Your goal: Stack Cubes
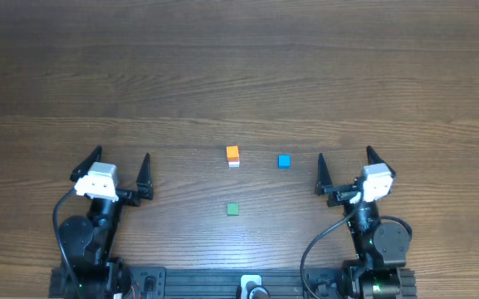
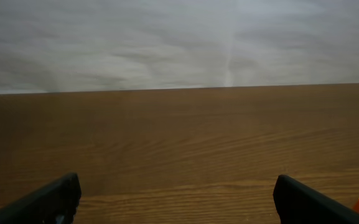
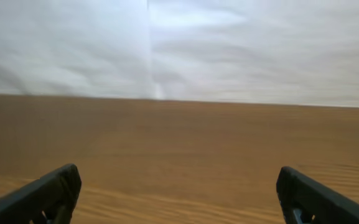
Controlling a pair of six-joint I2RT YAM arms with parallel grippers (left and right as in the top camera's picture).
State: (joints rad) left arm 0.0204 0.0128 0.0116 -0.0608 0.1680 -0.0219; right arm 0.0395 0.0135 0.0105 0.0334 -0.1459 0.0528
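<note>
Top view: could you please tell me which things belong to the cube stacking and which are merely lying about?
Part of the job: orange cube; white cube touching it; blue cube; green cube; left tool and right tool, both open.

Not part of it: wooden table; black cables by the arm bases.

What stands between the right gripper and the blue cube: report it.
Nothing visible: bare table lies between the open right gripper and the blue cube. The orange cube and green cube sit farther left, off that path.
</note>
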